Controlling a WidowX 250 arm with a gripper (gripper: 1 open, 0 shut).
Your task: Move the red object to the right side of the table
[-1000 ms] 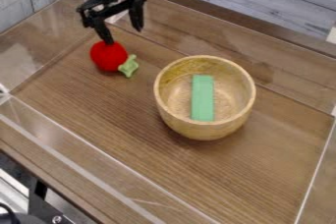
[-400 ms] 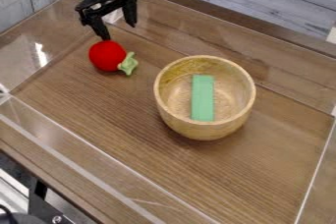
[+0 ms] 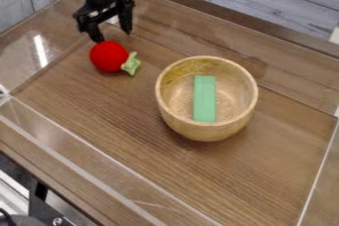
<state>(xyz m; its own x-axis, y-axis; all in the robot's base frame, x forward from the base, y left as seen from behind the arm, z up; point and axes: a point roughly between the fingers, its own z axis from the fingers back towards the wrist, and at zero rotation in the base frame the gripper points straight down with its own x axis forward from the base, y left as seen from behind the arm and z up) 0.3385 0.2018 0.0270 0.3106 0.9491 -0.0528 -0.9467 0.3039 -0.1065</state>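
Camera: bowl (image 3: 169, 108) as landmark, on worktop (image 3: 119, 136); green block (image 3: 205, 99) inside. Red fruit (image 3: 109, 56), leafy tip toward bowl, lies left of it. Pincer (image 3: 106, 27), farther back left of bowl, wide open, gripping nothing.

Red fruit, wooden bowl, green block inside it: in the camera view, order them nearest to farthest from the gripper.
1. Red fruit, just below the jaws.
2. Wooden bowl, lower right.
3. Green block, inside the bowl.
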